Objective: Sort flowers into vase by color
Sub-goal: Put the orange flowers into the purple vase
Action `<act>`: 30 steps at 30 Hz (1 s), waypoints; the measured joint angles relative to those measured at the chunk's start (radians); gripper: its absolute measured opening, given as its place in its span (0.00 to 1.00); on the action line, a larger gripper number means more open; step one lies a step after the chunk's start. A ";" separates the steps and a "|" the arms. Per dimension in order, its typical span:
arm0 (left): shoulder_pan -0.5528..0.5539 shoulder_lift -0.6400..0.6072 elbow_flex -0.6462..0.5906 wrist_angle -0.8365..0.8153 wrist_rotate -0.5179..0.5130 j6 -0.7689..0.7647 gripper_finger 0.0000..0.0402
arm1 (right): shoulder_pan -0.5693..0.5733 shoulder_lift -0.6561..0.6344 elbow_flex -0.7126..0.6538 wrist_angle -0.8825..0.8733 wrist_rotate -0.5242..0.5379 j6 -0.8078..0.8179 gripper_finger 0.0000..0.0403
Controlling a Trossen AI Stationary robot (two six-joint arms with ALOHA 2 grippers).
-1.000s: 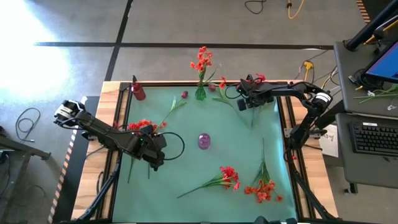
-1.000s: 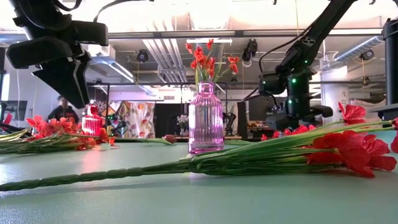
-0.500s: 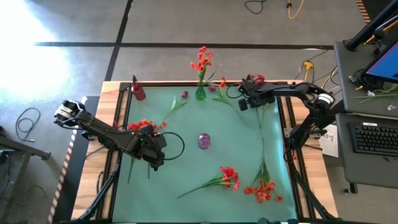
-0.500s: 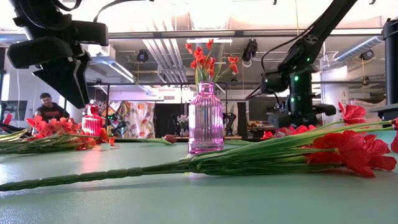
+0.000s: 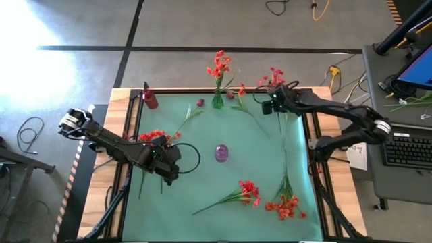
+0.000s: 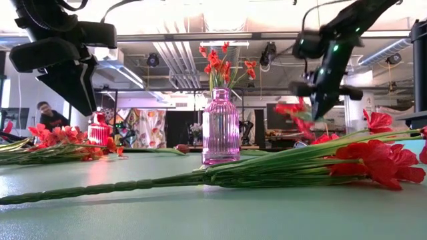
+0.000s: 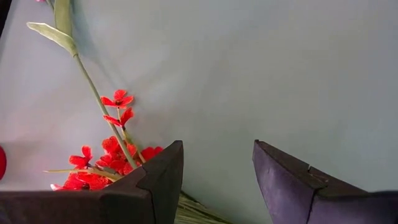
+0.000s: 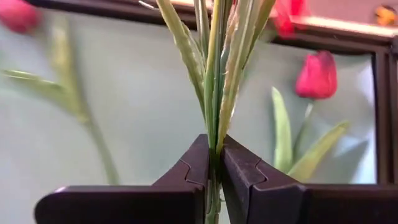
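My right gripper (image 5: 273, 105) is shut on a red flower spray near the mat's far right corner. Its blooms (image 5: 274, 75) stick out past the far edge, and its stem (image 5: 281, 131) trails toward the near side. My left gripper (image 5: 166, 173) hovers open at the mat's left, just on the near side of the blooms of a red spray (image 5: 154, 136) lying flat, also seen in the left wrist view (image 7: 102, 158). A green vase (image 5: 218, 101) at the far edge holds red flowers by their stems. A purple vase (image 5: 222, 153) stands mid-mat. My right gripper pinches the spray's bundle of green stems and leaves (image 8: 214, 134) between its two fingers, partway below the blooms. The fingers slant down from the table's right side and lie across the stem. The bloom end (image 6: 297, 111) is lifted clear of the mat.
A red vase (image 5: 150, 100) stands at the far left corner. Two dark tulip buds (image 5: 200, 102) (image 5: 230, 95) lie beside the green vase. Two red sprays (image 5: 246, 191) (image 5: 286, 204) lie at the near right. Wooden table edges frame the mat.
My right gripper has risen and gone a little toward the table's right and far edges, tipping as it went. The red spray has come up off the mat with it, and its blooms now reach past the far edge.
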 joint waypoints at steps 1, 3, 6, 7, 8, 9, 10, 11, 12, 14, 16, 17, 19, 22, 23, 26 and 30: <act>0.000 0.000 0.000 0.001 0.000 0.000 0.44 | 0.019 -0.024 -0.008 0.010 0.000 0.006 0.06; 0.000 0.000 0.000 0.002 0.000 -0.001 0.44 | 0.062 -0.073 -0.027 0.042 0.007 0.020 0.06; 0.000 0.000 0.000 0.005 0.000 -0.008 0.44 | 0.138 -0.137 -0.042 0.064 0.064 0.052 0.06; 0.000 0.000 0.000 0.005 0.000 -0.008 0.44 | 0.165 -0.156 -0.044 0.063 0.096 0.060 0.06; 0.000 0.000 0.000 0.006 0.000 -0.008 0.44 | 0.193 -0.172 -0.045 0.063 0.127 0.069 0.06; 0.000 0.000 0.000 0.007 0.000 -0.008 0.44 | 0.222 -0.188 -0.045 0.064 0.156 0.078 0.06; 0.000 0.000 0.000 0.007 0.000 -0.008 0.44 | 0.251 -0.204 -0.045 0.064 0.183 0.089 0.06; 0.000 0.000 0.000 0.007 0.000 -0.008 0.44 | 0.279 -0.218 -0.045 0.064 0.211 0.102 0.06; 0.000 0.000 0.000 0.007 0.000 -0.008 0.44 | 0.307 -0.232 -0.045 0.064 0.236 0.111 0.06; 0.000 0.000 0.000 0.008 0.000 -0.008 0.44 | 0.362 -0.256 -0.045 0.064 0.284 0.126 0.06; 0.000 0.000 0.000 0.009 0.000 -0.008 0.44 | 0.420 -0.276 -0.045 0.066 0.334 0.143 0.06; 0.000 0.000 0.000 0.012 0.000 -0.011 0.44 | 0.450 -0.283 -0.045 0.072 0.357 0.146 0.06; 0.000 0.000 0.000 0.023 -0.001 -0.016 0.44 | 0.513 -0.294 -0.045 0.099 0.399 0.146 0.06; 0.000 0.000 0.000 0.043 -0.001 -0.016 0.44 | 0.610 -0.299 -0.045 0.186 0.438 0.102 0.06; 0.000 0.000 0.000 0.049 -0.001 -0.016 0.44 | 0.643 -0.299 -0.045 0.228 0.442 0.072 0.06; 0.000 0.000 0.000 0.056 -0.002 -0.016 0.44 | 0.733 -0.286 -0.046 0.382 0.446 -0.009 0.06; 0.000 0.000 0.000 0.057 -0.002 -0.016 0.44 | 0.820 -0.259 -0.047 0.558 0.446 -0.133 0.06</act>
